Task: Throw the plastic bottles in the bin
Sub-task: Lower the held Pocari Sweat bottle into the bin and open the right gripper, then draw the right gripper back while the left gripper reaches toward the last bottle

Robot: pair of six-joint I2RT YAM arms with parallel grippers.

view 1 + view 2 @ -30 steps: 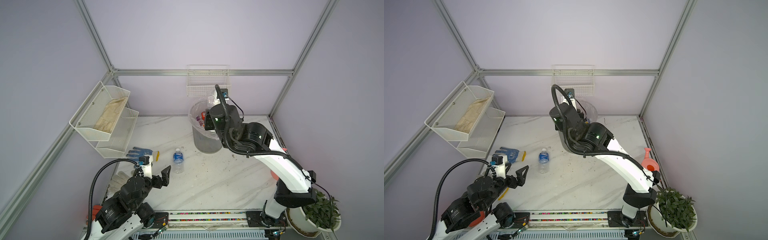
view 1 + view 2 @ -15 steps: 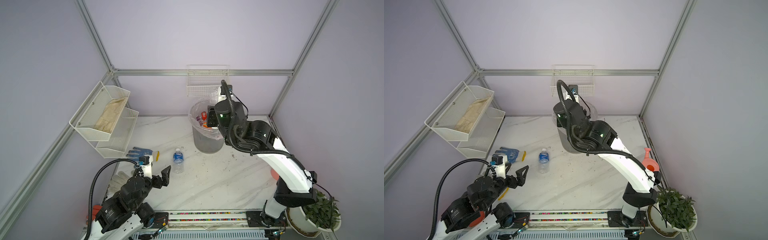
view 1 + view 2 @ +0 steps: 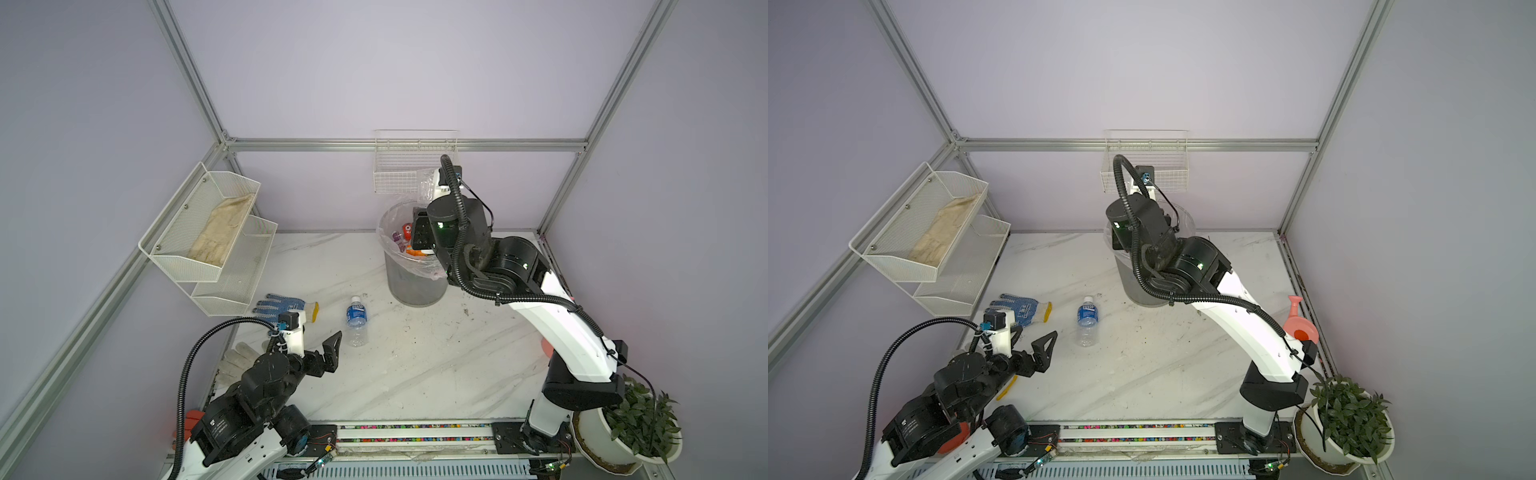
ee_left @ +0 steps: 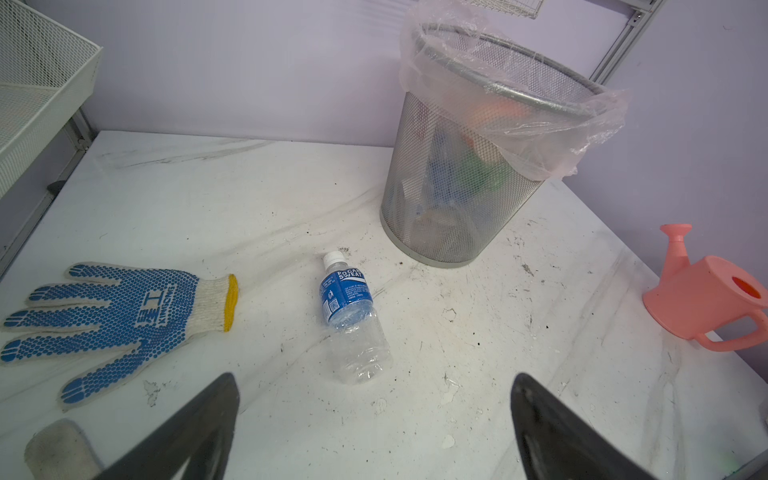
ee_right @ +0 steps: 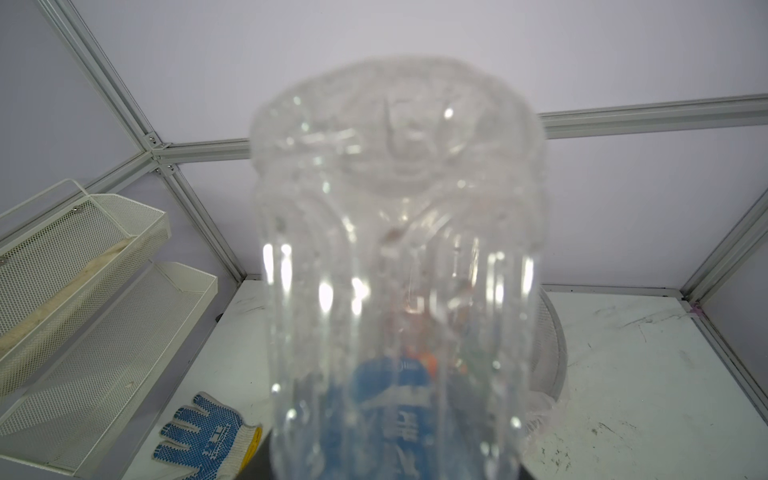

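The right tool (image 3: pixel 422 235) hangs over the mouth of the bin (image 4: pixel 449 216), clamped on a clear bottle (image 5: pixel 399 270) with a blue label that fills the right wrist view. The left tool (image 4: pixel 374 386) gapes wide and empty, low over the counter (image 4: pixel 478 395). Just ahead of its fingertips lies a Pocari Sweat bottle (image 4: pixel 353 316), its white cap pointing toward the back wall. The marble-patterned counter is scuffed, and lilac walls enclose it.

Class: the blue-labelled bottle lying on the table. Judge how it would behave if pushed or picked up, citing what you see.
Probably light: the bottle looks clear and empty. Likely to roll if nudged, since it lies on its round side on the smooth table. Its wall looks crinkled, so it may dent under a squeeze.
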